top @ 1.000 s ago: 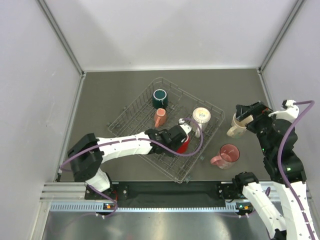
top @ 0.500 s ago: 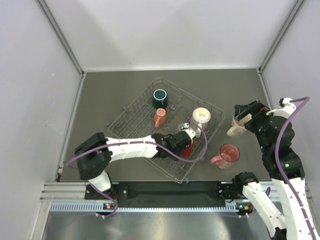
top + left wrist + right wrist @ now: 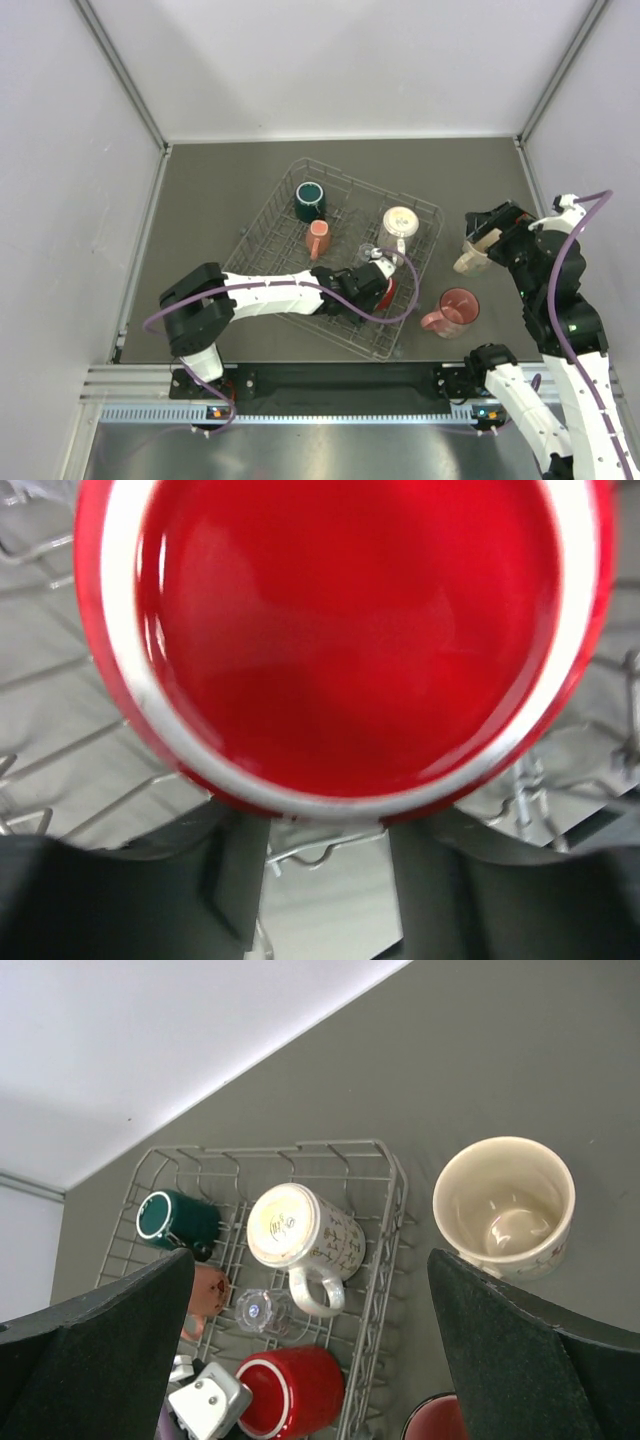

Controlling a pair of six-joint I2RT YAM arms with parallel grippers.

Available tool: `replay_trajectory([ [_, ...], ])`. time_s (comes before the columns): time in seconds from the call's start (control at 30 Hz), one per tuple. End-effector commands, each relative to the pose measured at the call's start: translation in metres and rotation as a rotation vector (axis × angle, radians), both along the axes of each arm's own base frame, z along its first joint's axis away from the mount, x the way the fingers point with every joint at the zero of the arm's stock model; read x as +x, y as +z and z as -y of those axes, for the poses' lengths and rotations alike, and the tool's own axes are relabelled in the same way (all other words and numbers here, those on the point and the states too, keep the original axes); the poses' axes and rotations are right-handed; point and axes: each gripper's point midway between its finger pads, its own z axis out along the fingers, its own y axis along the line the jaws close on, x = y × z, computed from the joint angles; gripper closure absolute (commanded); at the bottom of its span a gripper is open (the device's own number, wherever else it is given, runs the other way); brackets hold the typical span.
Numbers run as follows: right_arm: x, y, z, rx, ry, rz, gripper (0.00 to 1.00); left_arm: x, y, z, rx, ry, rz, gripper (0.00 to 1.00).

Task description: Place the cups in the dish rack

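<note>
we count seven cups: one teal cup, one salmon cup, one glass cup, one red cup, one pink cup, one cream cup and a second cream cup. we count one dish rack.

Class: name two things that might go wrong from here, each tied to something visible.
1. The red mug sits upside down in the dish rack beside the clear glass cup; the left tool could nudge it into the glass.
2. The cream mug on the table sits in line with one finger of the open right tool; lowering might hit its rim.
</note>
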Motion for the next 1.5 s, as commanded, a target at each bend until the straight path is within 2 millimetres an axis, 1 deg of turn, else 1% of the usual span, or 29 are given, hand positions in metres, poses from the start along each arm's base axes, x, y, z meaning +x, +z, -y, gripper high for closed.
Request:
replay_trajectory([
  [0.0, 0.000, -0.001, -0.002, -0.009, 0.017, -0.004, 0.00, 0.000, 0.012, 0.002, -0.038, 0.003, 0.013, 0.44],
  [0.17, 0.002, -0.004, -0.005, -0.005, 0.026, -0.019, 0.00, 0.001, 0.024, -0.002, -0.053, 0.007, 0.030, 0.34],
  [0.23, 0.004, -0.006, -0.005, -0.004, 0.022, -0.028, 0.00, 0.001, 0.029, -0.004, -0.051, 0.009, 0.038, 0.33],
  [0.33, 0.007, -0.015, -0.001, -0.011, -0.007, -0.073, 0.00, 0.004, 0.046, -0.006, -0.071, 0.013, 0.063, 0.31],
  [0.37, 0.008, -0.017, 0.007, 0.002, -0.065, -0.090, 0.00, 0.005, 0.059, -0.004, -0.098, 0.014, 0.078, 0.30],
  [0.4, 0.008, -0.021, 0.011, -0.002, -0.091, -0.116, 0.00, 0.006, 0.065, -0.004, -0.106, 0.013, 0.086, 0.30],
  [0.43, 0.008, -0.033, 0.014, -0.020, -0.112, -0.174, 0.00, 0.006, 0.072, -0.006, -0.112, 0.009, 0.093, 0.30],
  [0.47, 0.008, -0.034, 0.021, -0.038, -0.146, -0.189, 0.00, 0.007, 0.086, -0.004, -0.140, 0.008, 0.111, 0.29],
  [0.5, 0.008, -0.039, 0.024, -0.056, -0.164, -0.219, 0.00, 0.010, 0.094, -0.005, -0.148, 0.012, 0.128, 0.29],
  [0.53, 0.008, -0.050, 0.028, -0.080, -0.182, -0.274, 0.00, 0.011, 0.100, -0.006, -0.151, 0.010, 0.145, 0.28],
  [0.6, 0.010, -0.051, 0.036, -0.109, -0.223, -0.308, 0.00, 0.016, 0.121, -0.011, -0.166, 0.017, 0.182, 0.27],
  [0.63, 0.015, -0.058, 0.041, -0.124, -0.253, -0.352, 0.00, 0.019, 0.128, -0.015, -0.168, 0.022, 0.197, 0.27],
  [0.67, 0.017, -0.055, 0.043, -0.131, -0.258, -0.363, 0.00, 0.021, 0.144, -0.016, -0.190, 0.027, 0.214, 0.27],
  [0.73, 0.026, -0.059, 0.046, -0.156, -0.265, -0.408, 0.00, 0.026, 0.158, -0.020, -0.206, 0.034, 0.233, 0.26],
  [0.77, 0.030, -0.050, 0.050, -0.170, -0.275, -0.397, 0.00, 0.028, 0.176, -0.018, -0.243, 0.036, 0.249, 0.26],
  [0.83, 0.037, -0.051, 0.060, -0.192, -0.303, -0.430, 0.10, 0.030, 0.190, -0.021, -0.253, 0.037, 0.259, 0.27],
  [0.87, 0.041, -0.044, 0.064, -0.191, -0.318, -0.426, 0.14, 0.032, 0.208, -0.020, -0.282, 0.045, 0.275, 0.27],
  [0.9, 0.043, -0.045, 0.068, -0.194, -0.327, -0.439, 0.18, 0.033, 0.213, -0.022, -0.284, 0.053, 0.272, 0.27],
  [0.93, 0.046, -0.051, 0.076, -0.194, -0.349, -0.473, 0.19, 0.035, 0.221, -0.024, -0.294, 0.064, 0.273, 0.27],
  [0.97, 0.049, -0.049, 0.078, -0.188, -0.347, -0.479, 0.19, 0.036, 0.237, -0.022, -0.330, 0.071, 0.281, 0.27],
  [1.0, 0.050, -0.052, 0.081, -0.183, -0.351, -0.500, 0.19, 0.037, 0.243, -0.025, -0.343, 0.085, 0.273, 0.27],
  [1.03, 0.052, -0.058, 0.090, -0.169, -0.369, -0.531, 0.19, 0.041, 0.258, -0.027, -0.379, 0.103, 0.281, 0.27],
  [1.07, 0.052, -0.062, 0.093, -0.166, -0.377, -0.545, 0.20, 0.042, 0.266, -0.029, -0.400, 0.112, 0.281, 0.27],
  [1.13, 0.052, -0.069, 0.099, -0.165, -0.394, -0.573, 0.22, 0.046, 0.278, -0.035, -0.422, 0.140, 0.286, 0.27],
  [1.17, 0.050, -0.073, 0.102, -0.168, -0.410, -0.583, 0.23, 0.047, 0.292, -0.039, -0.451, 0.149, 0.299, 0.25],
  [1.23, 0.046, -0.083, 0.108, -0.162, -0.433, -0.610, 0.29, 0.049, 0.312, -0.047, -0.486, 0.171, 0.308, 0.24],
  [1.33, 0.046, -0.096, 0.110, -0.163, -0.428, -0.630, 0.33, 0.051, 0.331, -0.054, -0.536, 0.197, 0.309, 0.22],
  [1.37, 0.048, -0.104, 0.108, -0.153, -0.418, -0.636, 0.34, 0.050, 0.342, -0.056, -0.566, 0.201, 0.316, 0.22],
  [1.47, 0.050, -0.121, 0.107, -0.130, -0.412, -0.658, 0.38, 0.050, 0.358, -0.062, -0.621, 0.215, 0.313, 0.21],
])
